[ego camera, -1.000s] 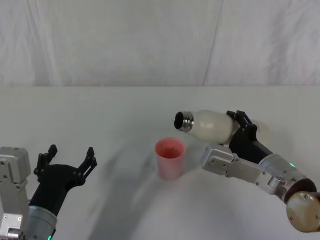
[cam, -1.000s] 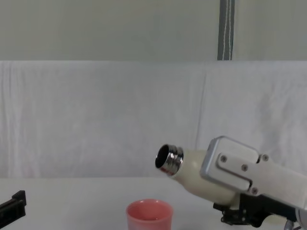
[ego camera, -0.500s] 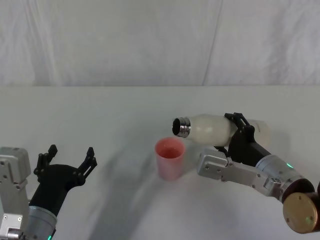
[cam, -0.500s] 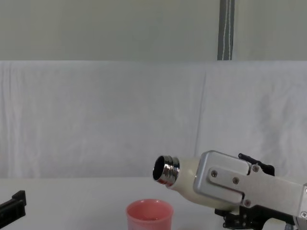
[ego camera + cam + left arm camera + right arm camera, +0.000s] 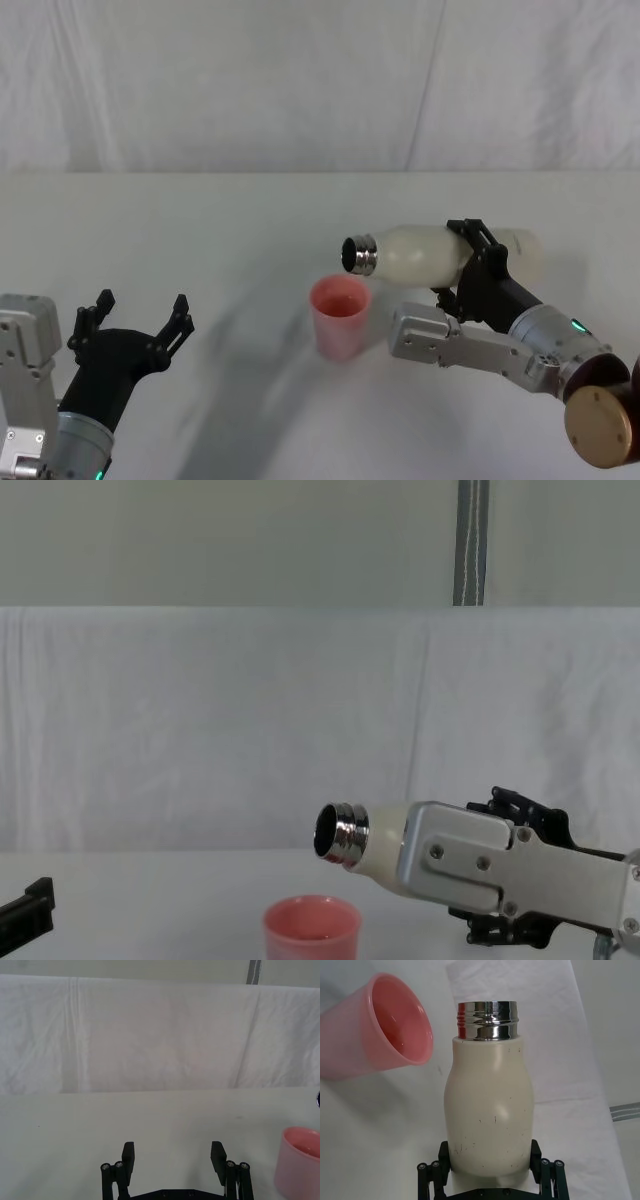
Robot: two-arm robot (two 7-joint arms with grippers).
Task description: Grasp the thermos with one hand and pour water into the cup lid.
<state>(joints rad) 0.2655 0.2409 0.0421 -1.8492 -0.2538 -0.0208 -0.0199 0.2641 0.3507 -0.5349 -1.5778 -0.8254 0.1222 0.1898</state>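
1. Two fingers of your right gripper (image 5: 478, 255) pinch the thermos (image 5: 425, 252) round its body, one on each side; in the right wrist view the black pads (image 5: 445, 1156) press both flanks of the cream bottle (image 5: 489, 1115).
2. Thermos is held off the table, tipped over to near level, steel neck (image 5: 360, 255) pointing toward the robot's left, mouth open, no cap on it.
3. Neck mouth sits just above and slightly to the right of the cup lid (image 5: 339, 316); in the chest view the neck (image 5: 338, 834) is above the pink rim (image 5: 311, 916), not touching it.
4. Cup lid stands upright on the white table (image 5: 220, 230), near mid-table in front of you. Its inside looks glossy in the right wrist view (image 5: 402, 1020); can't tell how much water is in it.
5. Right wrist is rolled so the silver housing (image 5: 432, 337) lies on the near side of the bottle; your forearm runs back from there to the lower right of the head view.
6. Your left gripper (image 5: 138, 312) is parked low on the left, well apart from the cup lid, fingers spread wide and holding nothing; left wrist view shows both fingertips (image 5: 128, 1151) apart over bare table, pink cup lid (image 5: 300, 1167) off to one edge.
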